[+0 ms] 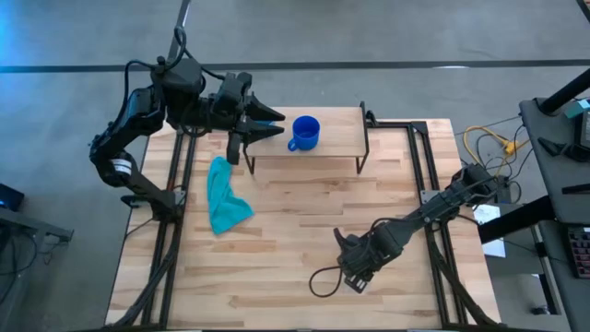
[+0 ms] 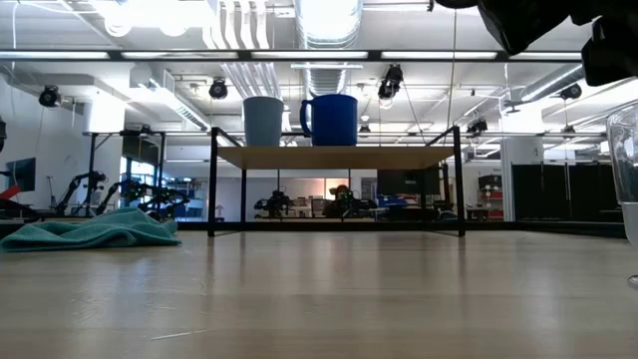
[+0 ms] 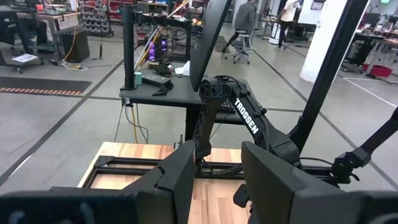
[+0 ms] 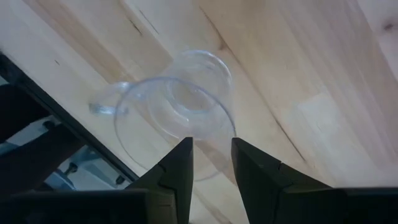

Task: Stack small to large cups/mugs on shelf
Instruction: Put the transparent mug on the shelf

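At the shelf's left end, left gripper (image 1: 269,123): hovers over the board with its fingers spread and nothing between them; from above it covers most of the light-blue cup, which shows clearly only in the low view.
Light-blue cup (image 2: 263,121): upright on the shelf, directly below the left gripper.
Royal-blue mug (image 1: 305,133): upright on the shelf (image 1: 337,138), just beyond the left gripper's fingertips and close beside the light-blue cup; handle turned toward that gripper.
Right gripper (image 1: 354,269): low over the near right part of the table (image 1: 277,240); fingers (image 4: 177,168) slightly parted, straddling the rim of the clear cup without visibly pressing it.
Clear cup (image 4: 177,112): standing on the table right beneath the right gripper; hard to make out from above, where the gripper hides it, and cut off at the low view's edge.
Teal cloth (image 1: 223,195): crumpled on the table, near the left gripper, off the shelf.
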Robot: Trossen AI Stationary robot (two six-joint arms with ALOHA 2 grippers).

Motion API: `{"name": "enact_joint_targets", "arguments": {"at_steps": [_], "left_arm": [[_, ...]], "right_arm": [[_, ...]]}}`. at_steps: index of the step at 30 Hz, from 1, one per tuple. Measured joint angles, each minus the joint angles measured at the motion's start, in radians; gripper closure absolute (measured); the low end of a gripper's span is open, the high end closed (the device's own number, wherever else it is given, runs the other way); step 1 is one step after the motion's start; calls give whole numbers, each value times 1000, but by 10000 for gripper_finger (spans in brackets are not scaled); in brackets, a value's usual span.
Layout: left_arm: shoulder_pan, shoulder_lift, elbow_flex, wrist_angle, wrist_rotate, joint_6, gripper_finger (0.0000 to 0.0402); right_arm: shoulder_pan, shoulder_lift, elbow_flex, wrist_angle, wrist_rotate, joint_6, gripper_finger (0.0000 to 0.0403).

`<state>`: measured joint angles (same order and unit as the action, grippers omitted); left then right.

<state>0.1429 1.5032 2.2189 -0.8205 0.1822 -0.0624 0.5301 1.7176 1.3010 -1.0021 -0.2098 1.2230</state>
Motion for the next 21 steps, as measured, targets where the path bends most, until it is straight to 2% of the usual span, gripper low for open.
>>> {"name": "enact_joint_targets", "arguments": {"at_steps": [21], "left_arm": [[1, 0, 0, 0, 0, 43, 283]], "right_arm": [[0, 0, -2, 16, 30, 4, 303]]}}
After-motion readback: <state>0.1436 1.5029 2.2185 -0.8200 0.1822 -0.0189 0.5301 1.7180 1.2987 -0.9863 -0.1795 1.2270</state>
